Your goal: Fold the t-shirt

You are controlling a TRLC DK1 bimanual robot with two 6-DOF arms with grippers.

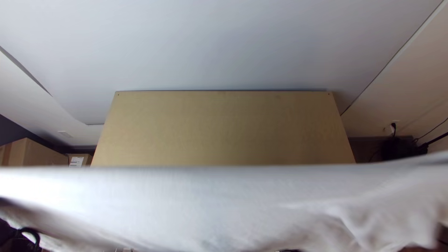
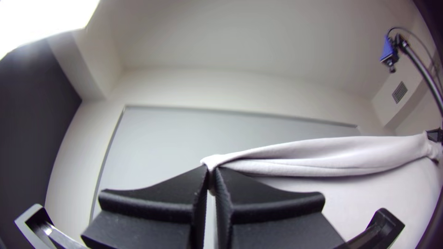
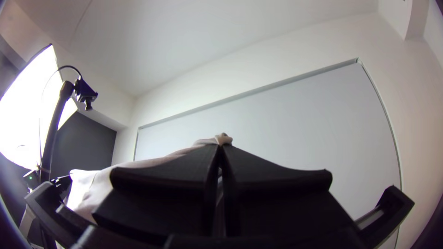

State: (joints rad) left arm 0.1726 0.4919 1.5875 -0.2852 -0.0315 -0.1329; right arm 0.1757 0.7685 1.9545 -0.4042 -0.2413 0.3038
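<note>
A white t-shirt (image 1: 200, 200) hangs stretched between the two grippers, held up off the table close under the top camera, where it covers the lower part of the picture. In the left wrist view my left gripper (image 2: 211, 174) is shut on a gathered bit of the shirt (image 2: 323, 157), whose upper edge runs taut to the right gripper. My right gripper (image 3: 220, 150) is shut on another bunched bit; from there the shirt (image 3: 92, 186) stretches toward the left gripper, farther off. Which parts of the shirt they pinch I cannot tell.
Beyond the shirt lies the bare far part of the wooden table (image 1: 224, 128), with a pale wall behind it. Cardboard boxes (image 1: 42, 153) stand off its left side, and dark gear with cables (image 1: 401, 147) off its right. A camera pole (image 3: 54, 122) rises beside a bright lamp.
</note>
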